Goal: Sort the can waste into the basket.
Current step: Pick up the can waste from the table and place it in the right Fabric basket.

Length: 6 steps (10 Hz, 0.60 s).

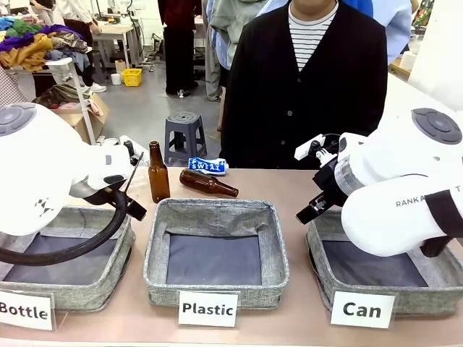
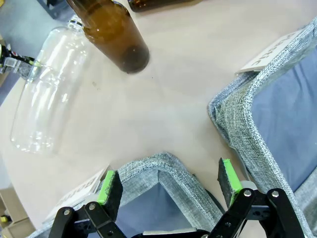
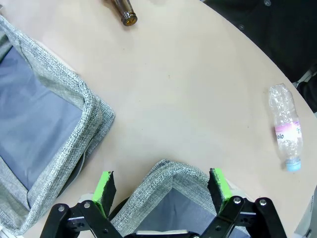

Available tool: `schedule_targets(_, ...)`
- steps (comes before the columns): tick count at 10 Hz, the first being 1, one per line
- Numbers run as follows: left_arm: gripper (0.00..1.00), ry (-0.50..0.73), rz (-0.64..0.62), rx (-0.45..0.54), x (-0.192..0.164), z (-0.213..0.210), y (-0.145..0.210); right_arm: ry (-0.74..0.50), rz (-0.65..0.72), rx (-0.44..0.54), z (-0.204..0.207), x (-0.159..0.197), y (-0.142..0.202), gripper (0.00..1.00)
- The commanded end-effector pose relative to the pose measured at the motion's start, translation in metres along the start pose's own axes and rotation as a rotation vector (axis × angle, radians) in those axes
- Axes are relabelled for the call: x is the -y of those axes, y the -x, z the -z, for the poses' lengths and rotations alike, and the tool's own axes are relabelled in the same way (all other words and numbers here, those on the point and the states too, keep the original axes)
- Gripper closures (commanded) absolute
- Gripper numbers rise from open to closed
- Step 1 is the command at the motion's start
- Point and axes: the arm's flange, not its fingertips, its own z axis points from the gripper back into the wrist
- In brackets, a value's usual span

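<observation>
Beyond the basket [image 3: 169, 171], clear plastic bottle [image 3: 286, 130]

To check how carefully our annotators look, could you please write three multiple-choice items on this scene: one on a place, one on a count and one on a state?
1. Where is the blue can?
A. In the person's hand
B. Lying on the table, beyond the Plastic bin
C. Inside a bin

2. How many brown glass bottles does the front view show on the table?
A. One
B. Four
C. Two

3. How does the left gripper stand?
A. Open, gripping nothing
B. Shut on a bottle
C. Shut on a can

Answers:
1 B: it lies on its side on the tabletop past the bin's far rim.
2 C: one stands upright and one lies beside it.
3 A: its green pads are wide apart with nothing gripped.
</observation>
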Motion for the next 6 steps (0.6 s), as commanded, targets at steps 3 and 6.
schedule_targets(3,0.00,0.000,0.000,0.000,0.000,0.000,0.000,0.000,0.000,0.000,0.000,0.000,0.000,0.00)
schedule_targets(6,0.00,0.290,-0.046,0.153,0.021,-0.112,0.007,-0.275,0.210,0.004,-0.080,0.014,-0.002,0.00)
